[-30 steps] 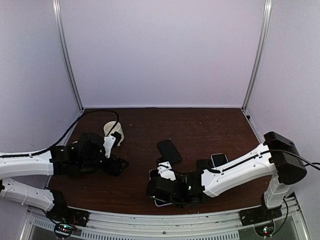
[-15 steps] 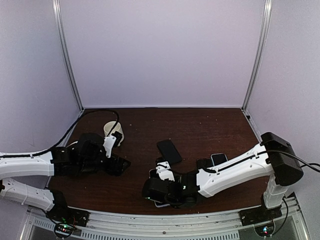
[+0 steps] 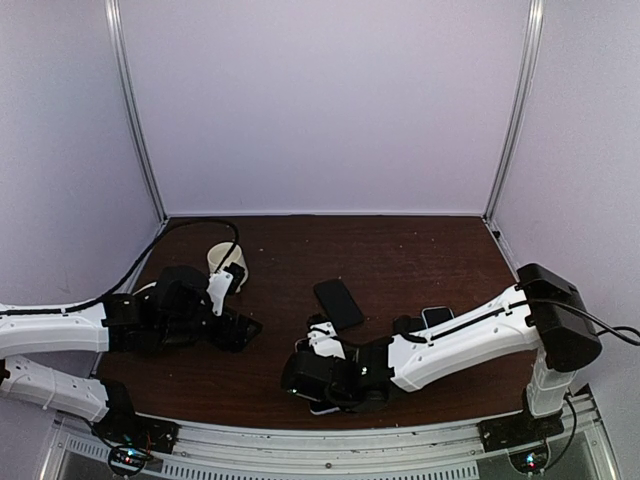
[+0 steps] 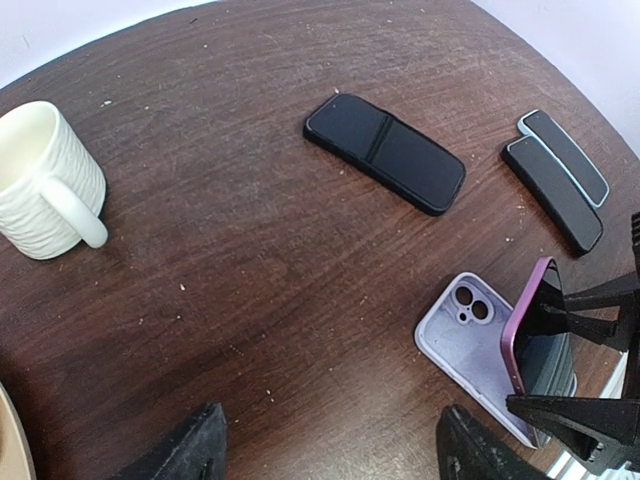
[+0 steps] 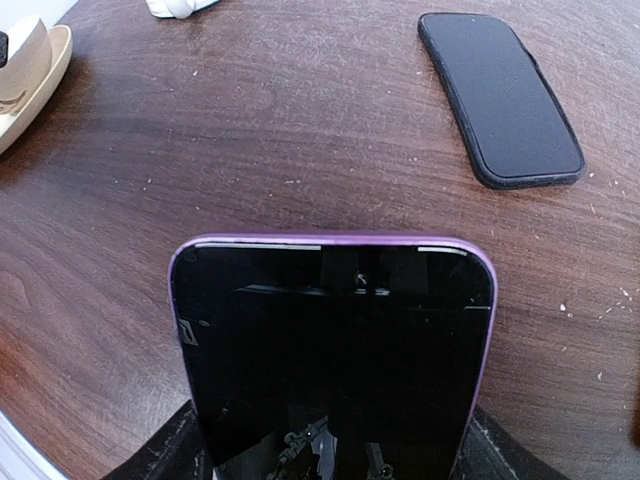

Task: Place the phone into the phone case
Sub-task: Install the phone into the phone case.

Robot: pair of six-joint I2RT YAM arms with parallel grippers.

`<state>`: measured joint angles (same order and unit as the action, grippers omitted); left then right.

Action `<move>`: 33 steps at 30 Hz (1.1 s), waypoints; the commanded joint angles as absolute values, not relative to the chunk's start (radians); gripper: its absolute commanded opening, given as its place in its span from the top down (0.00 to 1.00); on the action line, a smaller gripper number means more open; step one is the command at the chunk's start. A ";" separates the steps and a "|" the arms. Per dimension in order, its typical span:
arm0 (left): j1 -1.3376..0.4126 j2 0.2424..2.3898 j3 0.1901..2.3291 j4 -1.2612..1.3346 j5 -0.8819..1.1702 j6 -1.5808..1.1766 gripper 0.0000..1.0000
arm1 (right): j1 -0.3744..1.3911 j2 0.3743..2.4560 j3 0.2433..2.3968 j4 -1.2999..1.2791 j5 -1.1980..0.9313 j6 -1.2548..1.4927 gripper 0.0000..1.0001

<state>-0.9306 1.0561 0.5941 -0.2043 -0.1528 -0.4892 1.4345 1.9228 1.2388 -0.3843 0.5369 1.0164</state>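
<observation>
Now right fingers [image 4: 575,415] grip one purple phone [image 4: 522,338]; left fingers [image 4: 195,450] open. One case [image 4: 462,335], three dark phones [image 4: 385,152].

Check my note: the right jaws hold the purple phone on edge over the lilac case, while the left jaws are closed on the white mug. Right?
Wrong about the left jaws: they stand open and empty, apart from the white mug, as the left wrist view shows. The right jaws do hold the purple phone on edge over the lilac case.

no lettering, brand mark or number can be read on the phone [image 5: 335,350], the phone case [image 4: 455,332] or the mug [image 4: 40,185].
</observation>
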 commanded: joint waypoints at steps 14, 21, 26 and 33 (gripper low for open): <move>-0.935 1.068 0.596 -0.147 -0.138 -0.481 0.24 | 1.426 1.965 1.233 -0.460 0.577 1.062 1.00; -0.934 1.065 0.595 -0.144 -0.139 -0.477 0.23 | 1.437 2.007 1.253 -0.460 0.543 1.078 1.00; -0.936 1.065 0.594 -0.143 -0.141 -0.477 0.23 | 1.448 2.029 1.304 -0.580 0.551 1.109 1.00; -0.935 1.065 0.594 -0.142 -0.140 -0.474 0.23 | 1.452 2.052 1.301 -0.598 0.536 1.150 0.68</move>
